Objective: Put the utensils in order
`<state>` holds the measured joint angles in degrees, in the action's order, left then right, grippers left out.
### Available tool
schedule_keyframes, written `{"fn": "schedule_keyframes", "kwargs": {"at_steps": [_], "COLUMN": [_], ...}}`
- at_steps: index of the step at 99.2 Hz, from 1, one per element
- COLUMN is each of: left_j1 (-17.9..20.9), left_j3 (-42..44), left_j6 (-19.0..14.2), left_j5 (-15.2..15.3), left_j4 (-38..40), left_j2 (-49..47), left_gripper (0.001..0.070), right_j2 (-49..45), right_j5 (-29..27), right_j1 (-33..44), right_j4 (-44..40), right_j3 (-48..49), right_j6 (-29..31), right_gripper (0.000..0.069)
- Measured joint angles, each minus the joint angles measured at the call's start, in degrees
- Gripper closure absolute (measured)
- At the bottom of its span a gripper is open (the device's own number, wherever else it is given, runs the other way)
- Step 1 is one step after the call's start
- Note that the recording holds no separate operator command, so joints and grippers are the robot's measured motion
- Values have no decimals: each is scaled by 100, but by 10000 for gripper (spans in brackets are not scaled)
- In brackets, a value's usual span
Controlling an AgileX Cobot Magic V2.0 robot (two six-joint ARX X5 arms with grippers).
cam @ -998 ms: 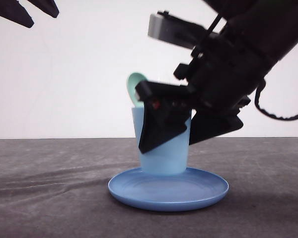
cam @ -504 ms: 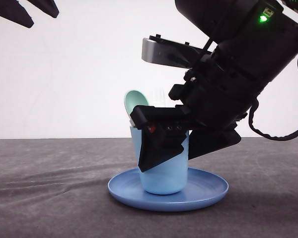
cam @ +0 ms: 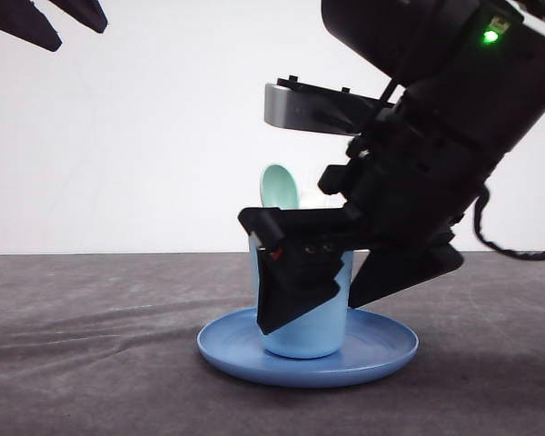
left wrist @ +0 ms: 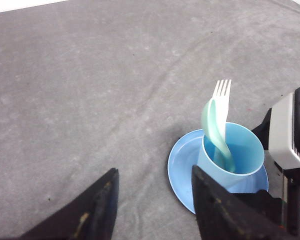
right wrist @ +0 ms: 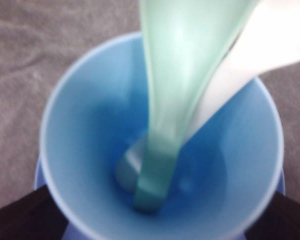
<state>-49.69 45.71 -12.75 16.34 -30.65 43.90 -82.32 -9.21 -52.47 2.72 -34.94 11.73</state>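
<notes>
Utensils, a pale mint-green plastic spoon (left wrist: 214, 131) and white plastic fork (left wrist: 220, 100), have shifted upright inside the light blue cup (cam: 302, 313), apparently done, right end effector (cam: 345, 286) spread open, holding nothing.

A pale mint-green plastic spoon (left wrist: 213, 131) and a white plastic four-tined fork (left wrist: 221, 97) stand in a light blue plastic cup (left wrist: 245, 150) on a round blue plate (left wrist: 181, 170); the desk (left wrist: 90, 100) is mottled grey.

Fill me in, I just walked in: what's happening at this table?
Both utensils, the white fork and the mint spoon, stand in the light blue cup on the blue plate. The right claw sits open around the cup, holding nothing. The left claw hovers open above the table.
</notes>
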Motion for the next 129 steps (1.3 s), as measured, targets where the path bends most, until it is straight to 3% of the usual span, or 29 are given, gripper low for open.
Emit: {"fn": "schedule_keyframes", "kwargs": {"at_steps": [17, 37, 69, 85, 113, 120, 129], "left_j1": [0, 0, 0, 0, 0, 0, 0], "left_j3": [0, 0, 0, 0, 0, 0, 0], "left_j6": [0, -2, -11, -15, -15, -15, -17], "left_j5": [0, 0, 0, 0, 0, 0, 0], "left_j4": [0, 0, -2, -2, 0, 0, 0], "left_j2": [0, 2, 0, 2, 2, 0, 0], "left_gripper": [436, 436, 436, 436, 436, 436, 451], "right_j2": [693, 1786, 3532, 3921, 4037, 3987, 3980], "right_j5": [0, 0, -39, -481, -905, -903, -903], "right_j1": [0, 0, 0, 0, 0, 0, 0], "right_j4": [-494, -1633, -2844, -3403, -3945, -3982, -4004], "right_j3": [-2, -258, -1615, -2162, -2192, -2192, -2192], "right_j6": [-7, -37, -68, -142, -144, -144, -146], "right_gripper": [83, 83, 83, 83, 86, 157, 408]}}
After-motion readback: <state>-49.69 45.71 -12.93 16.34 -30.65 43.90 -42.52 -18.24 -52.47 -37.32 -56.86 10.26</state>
